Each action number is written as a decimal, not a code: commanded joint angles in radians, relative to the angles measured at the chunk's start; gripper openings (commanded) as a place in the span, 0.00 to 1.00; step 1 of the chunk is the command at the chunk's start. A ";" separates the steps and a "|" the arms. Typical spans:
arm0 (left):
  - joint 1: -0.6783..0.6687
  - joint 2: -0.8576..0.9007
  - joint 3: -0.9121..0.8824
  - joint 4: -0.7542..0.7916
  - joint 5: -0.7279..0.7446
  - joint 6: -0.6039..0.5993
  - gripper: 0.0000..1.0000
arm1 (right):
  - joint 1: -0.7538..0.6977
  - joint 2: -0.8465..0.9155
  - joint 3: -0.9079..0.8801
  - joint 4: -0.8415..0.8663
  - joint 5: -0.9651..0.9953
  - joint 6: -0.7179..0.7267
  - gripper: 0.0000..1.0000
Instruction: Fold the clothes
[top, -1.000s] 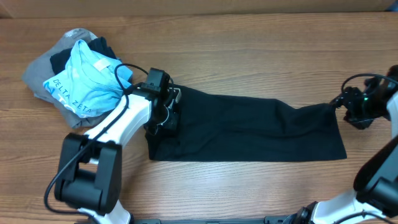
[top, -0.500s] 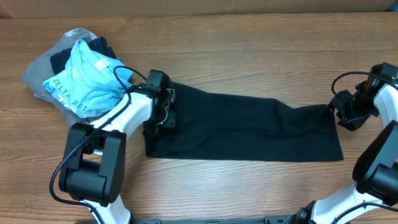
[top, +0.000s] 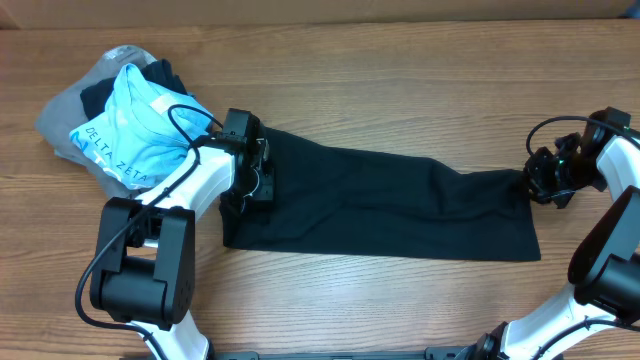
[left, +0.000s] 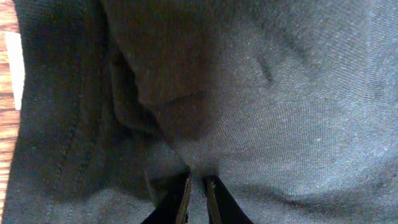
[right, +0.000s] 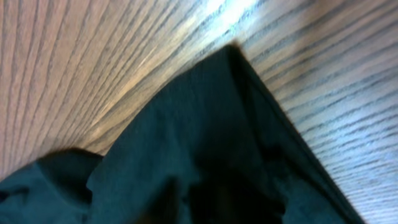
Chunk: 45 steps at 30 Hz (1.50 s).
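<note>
A long black garment (top: 390, 205) lies stretched across the wooden table. My left gripper (top: 252, 178) is at its left end, and in the left wrist view the fingers (left: 196, 185) are shut on a pinch of the black fabric (left: 280, 93). My right gripper (top: 533, 180) is at the garment's right end, part open at its upper right corner. The right wrist view shows that dark corner (right: 205, 143) over the wood, with the fingertips hidden in shadow.
A pile of other clothes sits at the far left: a light blue shirt with lettering (top: 135, 125) on grey and dark garments (top: 70, 115). Bare wooden table (top: 400, 90) lies behind and in front of the black garment.
Both grippers have moved left with the garment. Its left end has slid toward the pile and its right edge has pulled in from the table's right side.
</note>
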 joint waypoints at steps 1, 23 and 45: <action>0.017 0.038 -0.016 -0.010 -0.088 -0.024 0.14 | 0.003 -0.003 -0.003 -0.005 -0.024 -0.025 0.58; 0.018 0.038 -0.016 -0.029 -0.063 -0.024 0.14 | -0.024 -0.170 0.031 -0.189 0.118 0.001 0.04; 0.018 0.038 -0.016 -0.051 -0.061 -0.024 0.33 | -0.058 -0.085 -0.057 -0.020 0.193 -0.005 0.96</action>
